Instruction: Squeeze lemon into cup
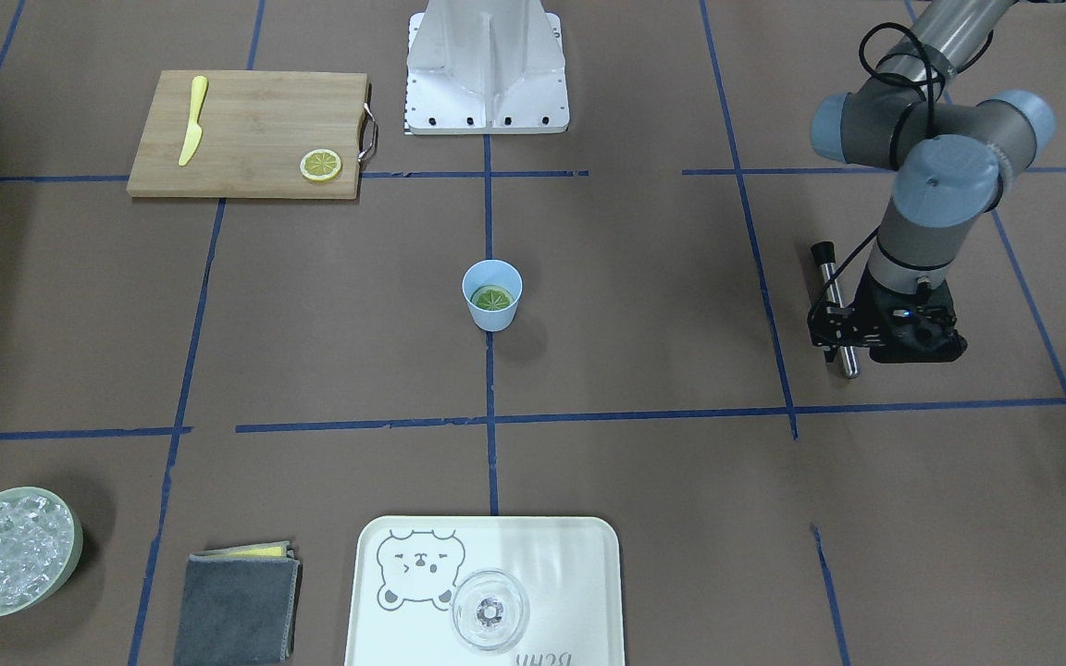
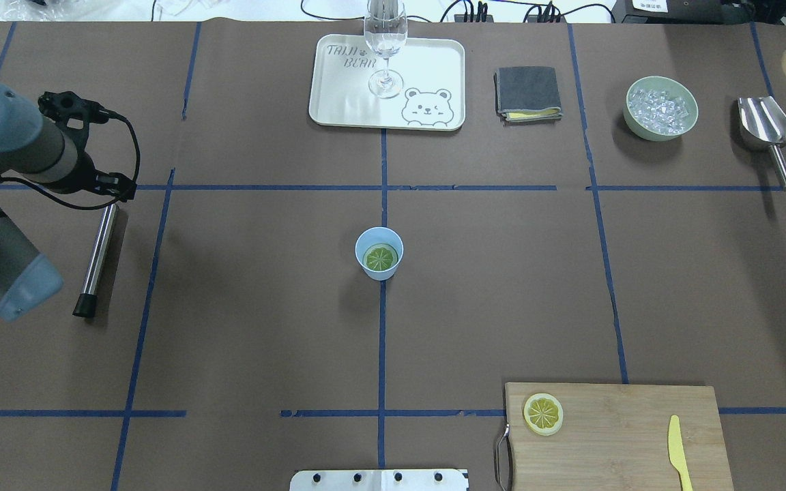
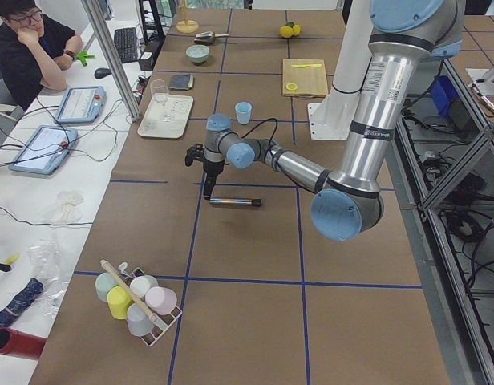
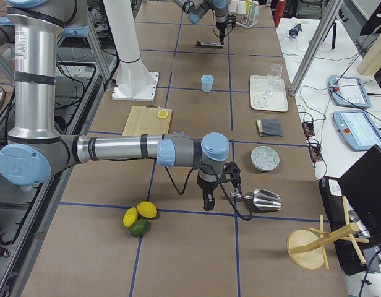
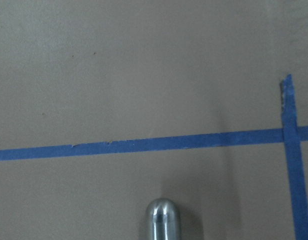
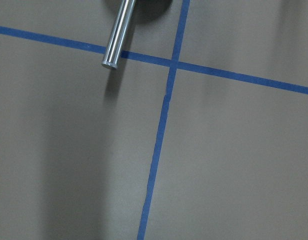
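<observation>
The light-blue cup (image 1: pixel 492 310) stands upright at the table's middle, on a blue tape line; it also shows in the overhead view (image 2: pixel 379 269). The greenish-yellow lemon slice (image 1: pixel 491 298) lies flat inside the cup (image 2: pixel 380 258). My left gripper (image 3: pixel 208 191) points down at the table far from the cup, beside a metal rod (image 1: pixel 836 310). It is open. My right gripper (image 4: pixel 207 203) shows only in the right side view, far from the cup, near a metal scoop (image 4: pixel 261 198). It is open.
A wooden cutting board (image 2: pixel 611 436) holds a brighter yellow slice (image 2: pixel 543 413) and a yellow knife (image 2: pixel 678 451). A tray (image 2: pixel 338 102) bears a clear glass (image 2: pixel 385 48). A grey cloth (image 2: pixel 527 93) and a bowl of ice (image 2: pixel 661 109) stand at the far side.
</observation>
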Controlling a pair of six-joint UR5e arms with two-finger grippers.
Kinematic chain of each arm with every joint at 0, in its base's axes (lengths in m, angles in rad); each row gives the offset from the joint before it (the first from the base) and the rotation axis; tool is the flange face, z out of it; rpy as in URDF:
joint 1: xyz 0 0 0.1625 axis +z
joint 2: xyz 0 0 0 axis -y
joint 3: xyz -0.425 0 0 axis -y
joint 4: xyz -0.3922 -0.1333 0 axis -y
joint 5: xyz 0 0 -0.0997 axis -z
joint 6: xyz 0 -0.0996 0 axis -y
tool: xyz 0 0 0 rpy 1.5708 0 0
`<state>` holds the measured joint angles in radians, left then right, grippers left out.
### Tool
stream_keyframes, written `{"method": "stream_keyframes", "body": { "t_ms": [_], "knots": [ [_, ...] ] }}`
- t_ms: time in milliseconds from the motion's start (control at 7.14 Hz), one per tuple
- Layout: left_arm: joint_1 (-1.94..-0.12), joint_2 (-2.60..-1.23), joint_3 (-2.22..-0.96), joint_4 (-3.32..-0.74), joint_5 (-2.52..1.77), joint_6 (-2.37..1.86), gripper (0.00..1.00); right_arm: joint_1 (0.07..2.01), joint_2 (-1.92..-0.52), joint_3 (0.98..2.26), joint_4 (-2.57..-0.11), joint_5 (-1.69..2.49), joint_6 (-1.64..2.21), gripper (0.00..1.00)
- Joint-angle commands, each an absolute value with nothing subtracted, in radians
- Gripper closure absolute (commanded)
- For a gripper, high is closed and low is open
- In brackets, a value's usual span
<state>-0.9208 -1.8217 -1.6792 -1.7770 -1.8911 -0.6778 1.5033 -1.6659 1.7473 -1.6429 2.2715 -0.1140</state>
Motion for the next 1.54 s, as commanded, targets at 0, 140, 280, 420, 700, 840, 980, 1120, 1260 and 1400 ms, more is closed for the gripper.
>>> {"method": "stream_keyframes", "body": {
  "t_ms": [0, 140, 280, 420, 700, 840, 980, 1120, 1260, 1400],
  "knots": [
    [-1.168, -1.783, -1.721, -1.687, -2.038, -0.374, 0.00, 1.503, -1.661, 1.743, -1.643, 2.272, -0.121, 0.00],
    [-1.266, -1.786, -1.706, -1.567, -2.043, -0.271, 0.00, 1.503, -1.666, 1.738, -1.643, 2.272, -0.121, 0.00],
    [-1.384, -1.790, -1.703, -1.452, -2.048, -0.138, 0.00, 1.503, -1.666, 1.738, -1.643, 2.272, -0.121, 0.00],
    [-1.496, -1.781, -1.686, -1.400, -2.052, 0.023, 0.00, 1.503, -1.661, 1.733, -1.643, 2.272, -0.121, 0.00],
    [-1.593, -1.673, -1.661, -1.414, -2.171, 0.175, 0.00, 1.503, -1.654, 1.735, -1.643, 2.273, -0.121, 0.00],
    [-1.617, -1.592, -1.666, -1.446, -2.307, 0.173, 0.00, 1.503, -1.654, 1.733, -1.644, 2.279, -0.114, 0.00],
    [-1.617, -1.551, -1.670, -1.515, -2.330, 0.170, 0.00, 1.503, -1.654, 1.733, -1.644, 2.279, -0.114, 0.00],
    [-1.618, -1.549, -1.675, -1.534, -2.330, 0.172, 0.00, 1.503, -1.652, 1.738, -1.644, 2.279, -0.114, 0.00],
    [-1.618, -1.552, -1.690, -1.532, -2.326, 0.175, 0.00, 1.505, -1.661, 1.738, -1.644, 2.272, -0.112, 0.00],
    [-1.617, -1.557, -1.695, -1.531, -2.321, 0.173, 0.00, 1.505, -1.664, 1.733, -1.644, 2.272, -0.107, 0.00]
  ]
}}
